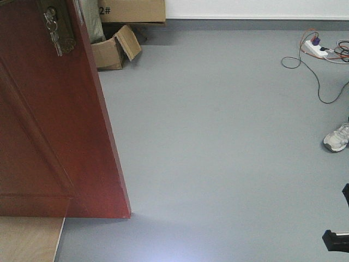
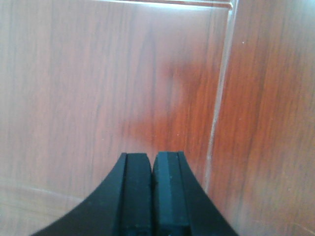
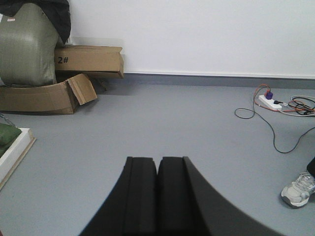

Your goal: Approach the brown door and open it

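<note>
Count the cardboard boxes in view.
2: labelled cardboard box by the wall, and open crushed cardboard box on the floor before it. More may hide behind the brown door.

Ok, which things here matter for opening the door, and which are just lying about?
Job:
brown door
keys in its lock
left claw, shut, facing the door panel

Lying about:
cardboard boxes
green sack
power strip and cables
someone's sneaker

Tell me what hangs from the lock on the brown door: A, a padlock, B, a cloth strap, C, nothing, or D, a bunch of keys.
D: in the front view a bunch of keys dangles from the lock plate on the brown door.
</note>
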`<state>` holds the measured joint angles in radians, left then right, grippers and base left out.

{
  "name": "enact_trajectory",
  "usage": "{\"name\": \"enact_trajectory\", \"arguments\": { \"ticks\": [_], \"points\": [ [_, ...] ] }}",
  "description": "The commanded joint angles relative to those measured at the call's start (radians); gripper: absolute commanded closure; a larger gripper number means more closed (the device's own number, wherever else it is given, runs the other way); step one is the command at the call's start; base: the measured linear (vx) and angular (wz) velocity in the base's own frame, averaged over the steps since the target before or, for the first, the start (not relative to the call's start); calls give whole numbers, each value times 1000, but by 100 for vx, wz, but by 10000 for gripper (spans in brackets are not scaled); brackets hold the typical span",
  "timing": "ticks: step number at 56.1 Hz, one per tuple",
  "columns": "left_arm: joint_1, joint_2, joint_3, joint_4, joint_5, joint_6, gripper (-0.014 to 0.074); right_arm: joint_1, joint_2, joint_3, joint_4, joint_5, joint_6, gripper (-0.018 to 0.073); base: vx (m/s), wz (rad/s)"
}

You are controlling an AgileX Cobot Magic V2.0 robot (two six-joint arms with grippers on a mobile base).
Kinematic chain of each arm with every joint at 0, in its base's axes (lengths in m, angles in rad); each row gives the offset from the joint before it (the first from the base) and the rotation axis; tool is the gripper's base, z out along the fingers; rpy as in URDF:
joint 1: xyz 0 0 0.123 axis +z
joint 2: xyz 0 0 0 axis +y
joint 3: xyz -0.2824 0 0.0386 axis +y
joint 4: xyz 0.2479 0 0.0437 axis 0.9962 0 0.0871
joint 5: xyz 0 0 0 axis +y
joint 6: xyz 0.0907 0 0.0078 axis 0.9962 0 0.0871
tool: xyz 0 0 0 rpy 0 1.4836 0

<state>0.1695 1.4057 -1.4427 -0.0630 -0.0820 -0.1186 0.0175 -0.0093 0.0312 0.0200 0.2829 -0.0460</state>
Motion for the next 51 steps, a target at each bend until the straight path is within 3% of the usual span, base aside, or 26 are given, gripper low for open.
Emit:
{"name": "enact_trajectory", "arguments": {
  "ticks": [1,16,28,40,51],
  "points": [
    [-8,-34,-32,-1,-86,-1,600,-2,-9,4,-7,-82,-6,559,0,0],
    [-8,-161,93,-1,-64,-1,600,-2,-9,4,-7,-82,-6,559,0,0],
    [-15,-470,391,1,-64,-1,600,-2,-9,4,-7,-82,-6,559,0,0],
    [-110,-795,713,98,-66,-1,600,-2,-9,4,-7,-82,-6,559,0,0],
    [-148,-997,1007,104,-74,-1,600,-2,-9,4,-7,-82,-6,559,0,0]
  ]
}}
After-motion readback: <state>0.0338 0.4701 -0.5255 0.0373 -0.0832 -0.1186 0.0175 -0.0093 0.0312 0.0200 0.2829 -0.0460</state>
